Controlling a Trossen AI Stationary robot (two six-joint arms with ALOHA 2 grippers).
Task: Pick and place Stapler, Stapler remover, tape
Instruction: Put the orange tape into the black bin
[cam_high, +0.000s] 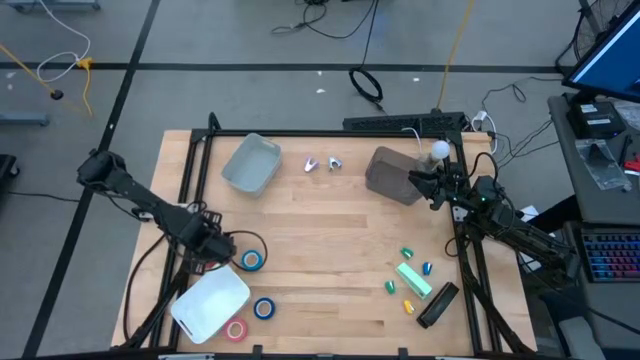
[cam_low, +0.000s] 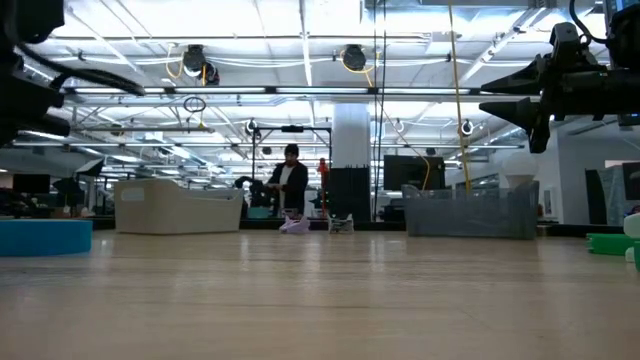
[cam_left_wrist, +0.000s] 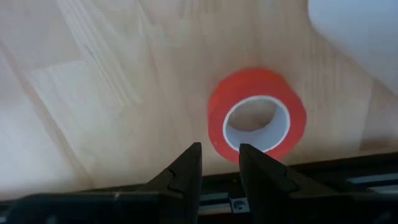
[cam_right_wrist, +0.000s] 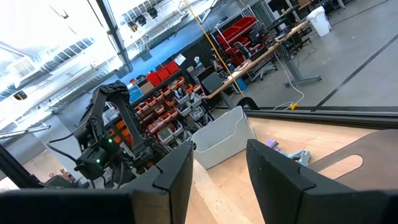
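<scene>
A red tape roll (cam_left_wrist: 257, 118) lies flat on the wooden table, just ahead of my left gripper (cam_left_wrist: 219, 149). That gripper points down with a narrow empty gap between its fingers. In the high view my left gripper (cam_high: 215, 245) hides that roll. A blue tape roll (cam_high: 250, 260) lies beside it. Another blue roll (cam_high: 263, 308) and a red roll (cam_high: 236, 330) lie by the white bin (cam_high: 210, 300). A green stapler (cam_high: 413, 278) and a black stapler (cam_high: 437, 305) lie at the near right. Two small stapler removers (cam_high: 320, 164) lie at the far middle. My right gripper (cam_high: 418, 180) waits open, held level by the grey-brown bin (cam_high: 392, 175).
A blue-grey bin (cam_high: 252, 163) stands at the far left. Small coloured bits (cam_high: 407, 252) lie around the staplers. A black frame rail (cam_left_wrist: 348, 177) runs along the table's edge close behind the red roll. A person (cam_low: 290, 190) is in the room beyond. Bare wood spans the table's middle (cam_high: 330, 240).
</scene>
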